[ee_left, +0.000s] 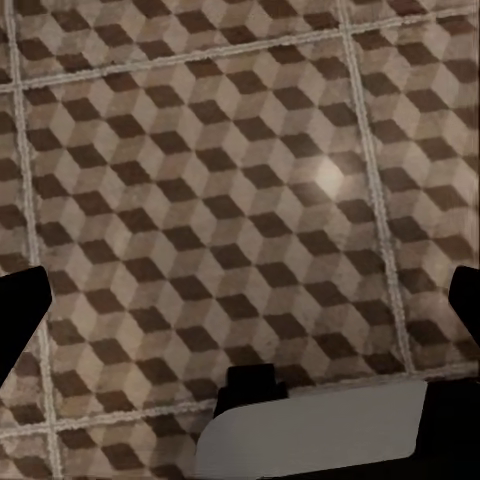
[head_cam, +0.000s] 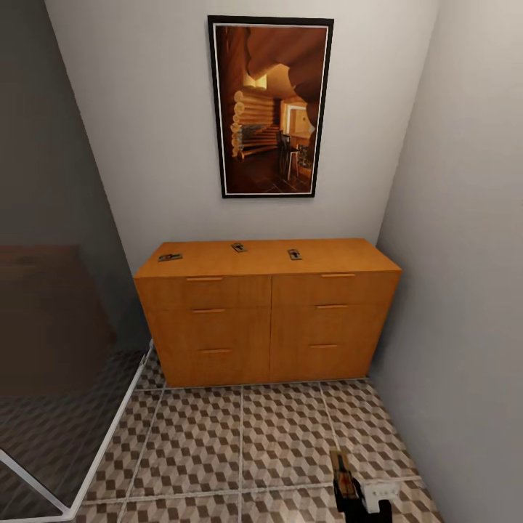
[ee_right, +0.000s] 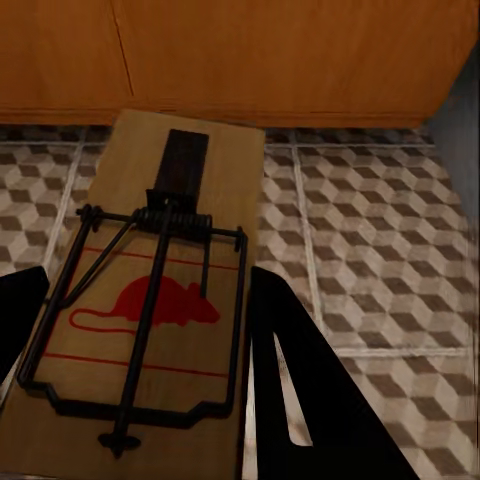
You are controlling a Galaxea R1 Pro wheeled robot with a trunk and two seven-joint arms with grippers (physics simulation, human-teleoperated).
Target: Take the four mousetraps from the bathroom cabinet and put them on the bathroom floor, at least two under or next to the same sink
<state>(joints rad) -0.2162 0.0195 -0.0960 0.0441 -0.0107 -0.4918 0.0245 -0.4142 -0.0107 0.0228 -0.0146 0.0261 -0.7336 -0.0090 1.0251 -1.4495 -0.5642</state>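
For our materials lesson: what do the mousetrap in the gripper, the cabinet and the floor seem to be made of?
Mousetrap: pale matte wood board, by its tan surface, with dark, likely metal wire. Cabinet: orange-brown wood, smooth satin finish. Floor: apparently ceramic tiles, given pale grout lines and a printed cube pattern.

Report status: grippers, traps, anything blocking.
Right gripper shut on one mousetrap, low over bathroom floor. Left gripper open, empty. Three mousetraps atop cabinet. Nothing blocking.

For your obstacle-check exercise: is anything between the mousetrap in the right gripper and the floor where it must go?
Nothing visible. The right gripper holds the mousetrap low over bare bathroom floor in front of the cabinet.
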